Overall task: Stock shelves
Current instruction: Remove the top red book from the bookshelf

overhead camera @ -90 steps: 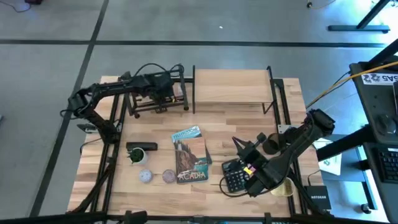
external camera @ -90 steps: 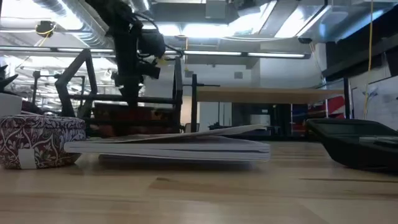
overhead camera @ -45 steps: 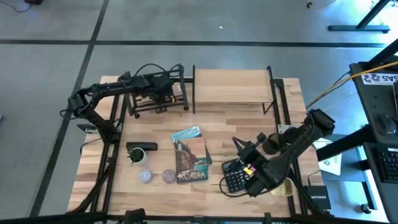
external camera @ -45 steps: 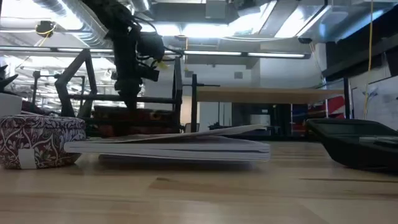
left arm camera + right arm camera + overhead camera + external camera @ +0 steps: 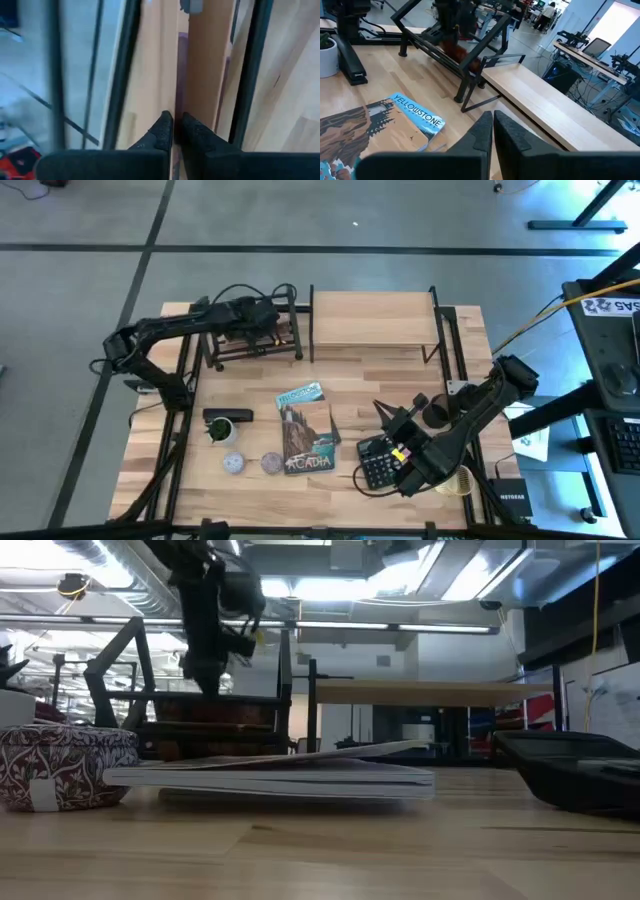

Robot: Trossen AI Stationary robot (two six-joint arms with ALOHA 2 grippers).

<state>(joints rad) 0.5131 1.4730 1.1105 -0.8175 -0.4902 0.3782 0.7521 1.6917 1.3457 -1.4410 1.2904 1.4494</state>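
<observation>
Overhead, a wooden table point(image 5: 330, 370) carries two small shelves along its far edge. The black rack point(image 5: 252, 330) stands at the far left corner; the board shelf point(image 5: 372, 318), a light-wood plank on thin black uprights, stands just beside it to the right.

The left arm reaches from the table's left side over the rack. Its gripper point(image 5: 262, 320) hangs above the books point(image 5: 212, 722) stacked inside the rack. From the wrist camera, the left fingers point(image 5: 162, 131) are nearly together, with only a thin slit between them. They point down at the edge of a brown book point(image 5: 207, 55) between the rack's black bars. Whether they pinch anything cannot be told.

The right arm rests at the table's near right corner, folded over a black calculator point(image 5: 378, 462). Its gripper point(image 5: 493, 120) has its fingers pressed together and holds nothing. It faces across the table toward both shelves.

In the middle of the table lies a stack of two travel books point(image 5: 305, 430); the upper cover reads Acadia, the lower Yellowstone. To their left are a black stapler point(image 5: 227, 416), a small plant in a white pot point(image 5: 220, 431), and two round patterned tins point(image 5: 251, 463) near the front edge. A dark cup point(image 5: 436, 413) sits near the right edge.

From table height, the stacked books lie flat in the foreground, a patterned tin to their left, the rack behind them.
</observation>
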